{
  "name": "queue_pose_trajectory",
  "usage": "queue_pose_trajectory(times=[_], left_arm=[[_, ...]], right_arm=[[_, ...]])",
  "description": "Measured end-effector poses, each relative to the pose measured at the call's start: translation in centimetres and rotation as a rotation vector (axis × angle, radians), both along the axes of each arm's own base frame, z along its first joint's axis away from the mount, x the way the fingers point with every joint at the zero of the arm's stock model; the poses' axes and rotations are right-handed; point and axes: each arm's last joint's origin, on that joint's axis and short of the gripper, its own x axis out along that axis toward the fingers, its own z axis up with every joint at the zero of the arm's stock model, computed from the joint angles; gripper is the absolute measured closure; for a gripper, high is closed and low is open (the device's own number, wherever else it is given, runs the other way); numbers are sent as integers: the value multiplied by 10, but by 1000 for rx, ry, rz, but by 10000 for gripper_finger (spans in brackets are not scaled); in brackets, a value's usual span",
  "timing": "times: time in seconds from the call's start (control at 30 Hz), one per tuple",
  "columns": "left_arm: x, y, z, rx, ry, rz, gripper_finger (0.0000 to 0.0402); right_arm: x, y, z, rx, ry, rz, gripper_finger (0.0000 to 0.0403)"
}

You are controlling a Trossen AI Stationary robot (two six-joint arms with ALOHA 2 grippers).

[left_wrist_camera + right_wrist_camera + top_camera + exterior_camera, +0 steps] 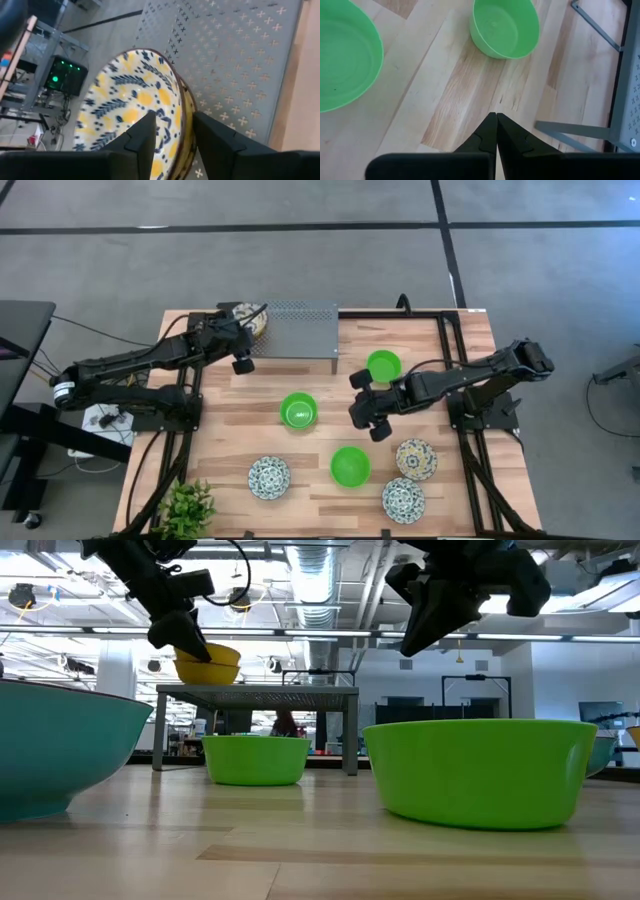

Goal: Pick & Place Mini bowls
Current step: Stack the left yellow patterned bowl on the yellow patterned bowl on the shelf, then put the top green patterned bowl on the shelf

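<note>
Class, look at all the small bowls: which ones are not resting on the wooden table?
The yellow-cream patterned bowl on the grey perforated stand, its rim between the left gripper's fingers. Another yellow bowl is stacked with it; the others sit on the table.

Two dark jointed arms with black cables along their links, the left arm (120,365) banded white near its base, each ending in matte black angular fingers (145,137).

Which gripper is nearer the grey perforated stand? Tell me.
Left. The left gripper grips a yellow patterned bowl over the stand's end; the right gripper hangs shut above the table, apart.
</note>
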Motion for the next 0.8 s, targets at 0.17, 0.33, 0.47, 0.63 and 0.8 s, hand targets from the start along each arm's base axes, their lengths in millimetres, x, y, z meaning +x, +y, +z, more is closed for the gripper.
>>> queue_pose_trajectory(times=[0.17,0.33,0.47,0.63,0.8], left_arm=[[0,0,4,20,-26,-9,252],[2,1,5,43,-29,-24,244],[2,1,6,51,-39,-27,240],[3,0,7,52,-42,-31,240],[6,-4,8,56,-55,-56,240]], right_arm=[[1,-6,0,0,0,-19,400],[2,-11,0,1,0,-39,401],[3,-14,0,5,-11,-47,396],[4,-15,1,6,-15,-50,387],[4,-15,1,6,-15,-50,371]])
